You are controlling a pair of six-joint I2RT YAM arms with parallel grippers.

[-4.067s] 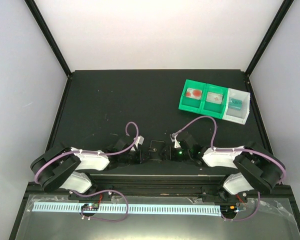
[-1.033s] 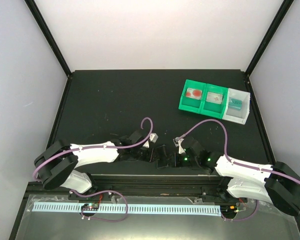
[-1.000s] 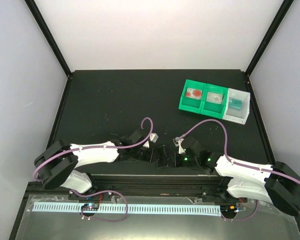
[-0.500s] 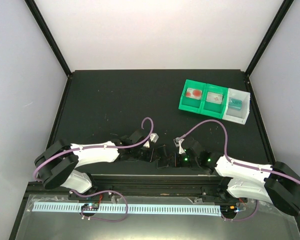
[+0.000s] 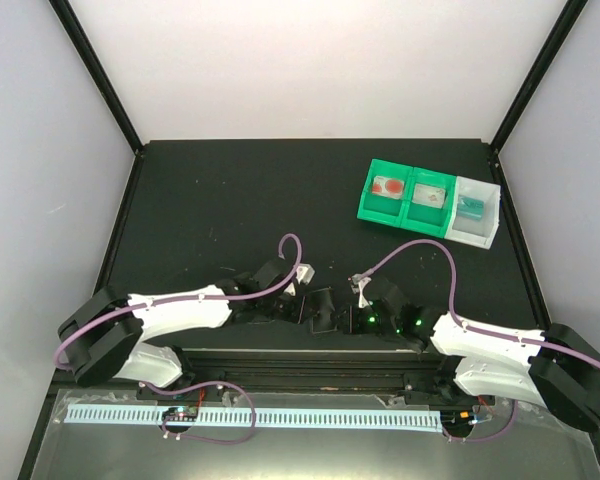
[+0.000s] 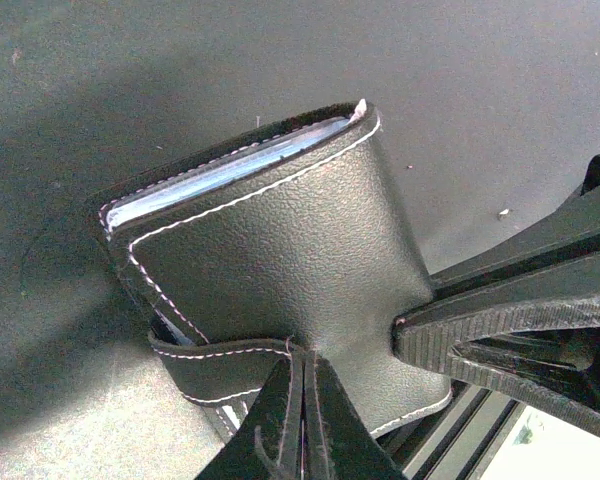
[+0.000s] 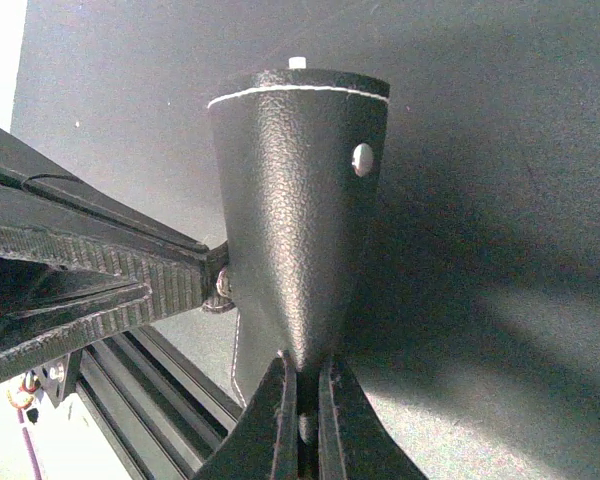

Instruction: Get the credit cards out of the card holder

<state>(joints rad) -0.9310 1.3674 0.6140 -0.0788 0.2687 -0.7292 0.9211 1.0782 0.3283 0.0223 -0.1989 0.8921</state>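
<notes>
Wallet [image 6: 280,250] pinched from both sides at the near edge of the black table [image 5: 230,190], between the two arms. The left gripper [image 6: 302,425] is clamped tight on the end of the wallet's strap [image 6: 215,360]. The right gripper [image 7: 302,420] is clenched on the bottom of the opposite panel, the one bearing the white snap stud [image 7: 362,158]. Whether the wallet rests on the table or hangs just clear of it cannot be told. The cards [image 6: 220,172] sit inside, showing only as a pale blue sliver along the top between the stitched panels. The step in hand looks to be spreading the wallet open. It is probably done best with one arm holding firm as an anchor while the other draws its panel away slowly, so the leather hinges open instead of slipping out of the jaws. Both grips would do well to stay low on the leather, away from the pale edge, since squeezing the cards through the cover would likely lock them in. Once the mouth gapes, one gripper will have to let go and take a card by its exposed edge. By count: one wallet, two grippers and one visible strip of card, with the number of cards behind it impossible to tell. One tray [image 5: 408,203] stands well apart at the far right, with three compartments, two green and one white, each holding something small.
</notes>
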